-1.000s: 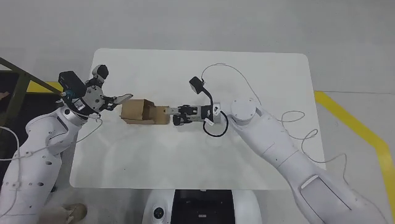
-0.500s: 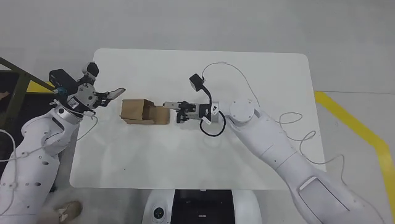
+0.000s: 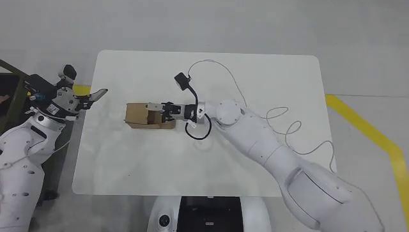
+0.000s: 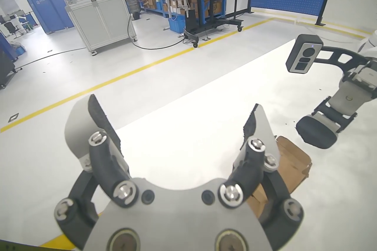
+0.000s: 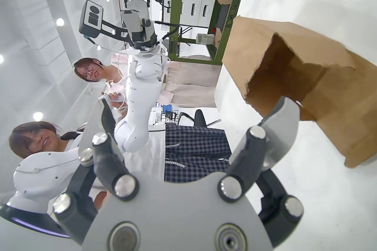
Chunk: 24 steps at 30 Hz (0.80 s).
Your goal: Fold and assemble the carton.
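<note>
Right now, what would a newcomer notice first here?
A brown carton lies left of centre on the white table, its open end toward the right gripper, which is open with one finger at the carton's mouth. The left gripper, also open, hangs near the table's left edge, apart from the carton.

A brown carton (image 3: 139,114) lies on the white table (image 3: 255,72), the right gripper (image 3: 167,111) at its open end. The left gripper (image 3: 94,97) hangs well apart

A finger of the left gripper (image 4: 175,105) blocks half the carton (image 4: 294,156) (the near end), and the right wrist view crops it too.
</note>
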Available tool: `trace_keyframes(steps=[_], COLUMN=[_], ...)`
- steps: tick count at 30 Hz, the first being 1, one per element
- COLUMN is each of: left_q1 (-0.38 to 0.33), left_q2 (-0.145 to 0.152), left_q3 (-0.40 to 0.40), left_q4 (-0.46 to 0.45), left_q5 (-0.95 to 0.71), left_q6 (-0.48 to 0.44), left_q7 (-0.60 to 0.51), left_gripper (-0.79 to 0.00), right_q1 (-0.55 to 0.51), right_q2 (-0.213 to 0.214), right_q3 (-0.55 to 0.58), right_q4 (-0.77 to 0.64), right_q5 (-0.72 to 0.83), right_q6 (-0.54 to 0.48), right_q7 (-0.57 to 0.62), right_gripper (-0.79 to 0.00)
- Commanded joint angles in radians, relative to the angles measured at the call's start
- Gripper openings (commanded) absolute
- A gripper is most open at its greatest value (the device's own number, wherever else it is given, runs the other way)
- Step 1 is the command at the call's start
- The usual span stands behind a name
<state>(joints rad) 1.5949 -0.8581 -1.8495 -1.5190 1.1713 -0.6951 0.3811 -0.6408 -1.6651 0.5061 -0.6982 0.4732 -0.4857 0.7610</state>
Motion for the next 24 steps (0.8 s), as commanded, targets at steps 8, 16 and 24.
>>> trace_keyframes(steps=[8, 16, 24], left_q1=[0.0, 0.0, 0.0], left_q2=[0.0, 0.0, 0.0], left_q3=[0.0, 0.0, 0.0], left_q4=[0.0, 0.0, 0.0], left_q5=[0.0, 0.0, 0.0], left_q6=[0.0, 0.0, 0.0], left_q7=[-0.001, -0.001, -0.001], left_gripper=[0.0, 0.0, 0.0], right_q1=[0.006, -0.013, 0.0], right_q2=[-0.017, -0.033, -0.081], right_q3=[-0.004, -0.003, -0.011], right_q4=[0.033, 0.0, 0.094], right_q5=[0.011, -0.036, -0.021], right_q6=[-0.025, -0.037, -0.076], right_q7=[-0.003, -0.065, -0.038], right_gripper=[0.0, 0.0, 0.0])
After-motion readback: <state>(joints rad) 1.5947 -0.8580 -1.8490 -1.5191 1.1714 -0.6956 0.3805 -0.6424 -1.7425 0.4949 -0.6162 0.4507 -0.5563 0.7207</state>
